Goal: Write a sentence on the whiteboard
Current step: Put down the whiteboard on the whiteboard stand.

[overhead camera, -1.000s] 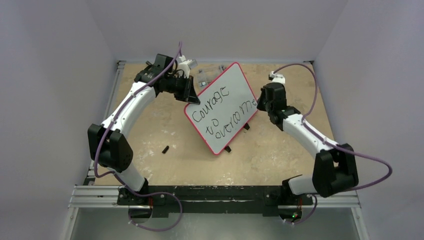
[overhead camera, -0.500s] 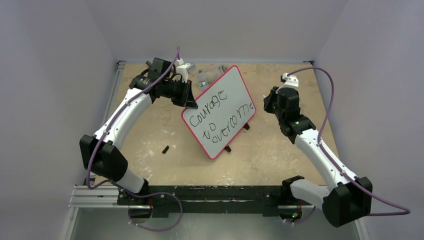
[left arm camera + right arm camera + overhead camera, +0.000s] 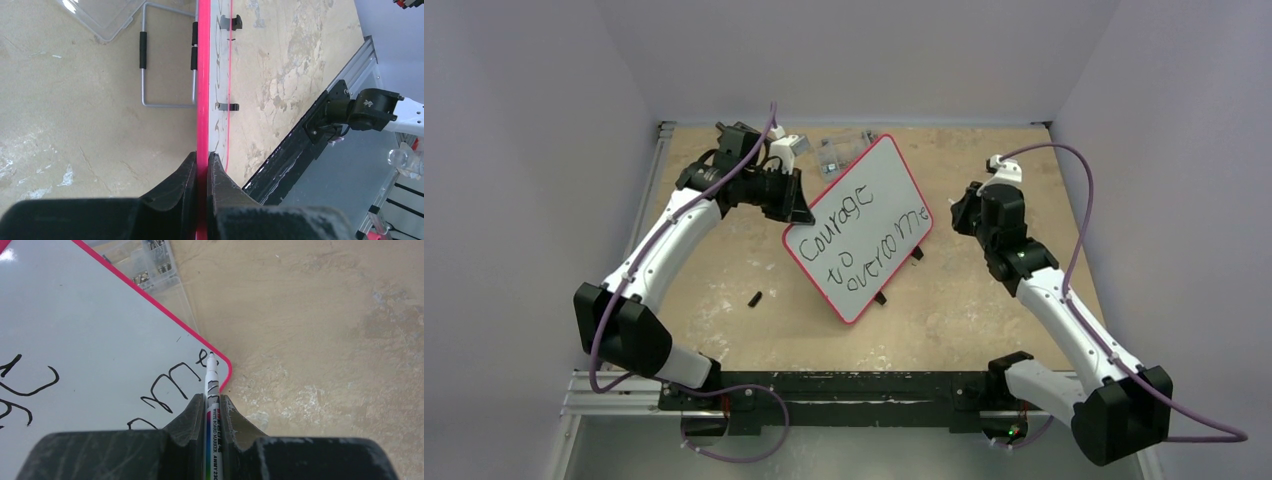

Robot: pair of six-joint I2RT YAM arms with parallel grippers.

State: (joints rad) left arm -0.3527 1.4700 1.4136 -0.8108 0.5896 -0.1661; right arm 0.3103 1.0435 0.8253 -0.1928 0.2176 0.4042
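Observation:
The whiteboard (image 3: 856, 228) has a red-pink frame and stands tilted on its black feet (image 3: 880, 298) at mid table, reading "Courage to overcome" in black. My left gripper (image 3: 802, 210) is shut on its left edge; in the left wrist view (image 3: 202, 160) the pink frame (image 3: 202, 75) runs edge-on between the jaws. My right gripper (image 3: 957, 212) is shut on a white whiteboard marker (image 3: 210, 390), its tip near the final "e" by the board's right corner (image 3: 227, 367). I cannot tell whether the tip touches the board.
A clear plastic box (image 3: 839, 150) lies behind the board, also in the right wrist view (image 3: 155, 262). A small black cap (image 3: 754, 298) lies on the tan tabletop to the left. The board's wire stand (image 3: 167, 60) shows behind it. A black rail (image 3: 854, 385) runs along the near edge.
My right arm has drawn back to the right, off the board's edge. My left gripper has shifted the held board slightly left and down.

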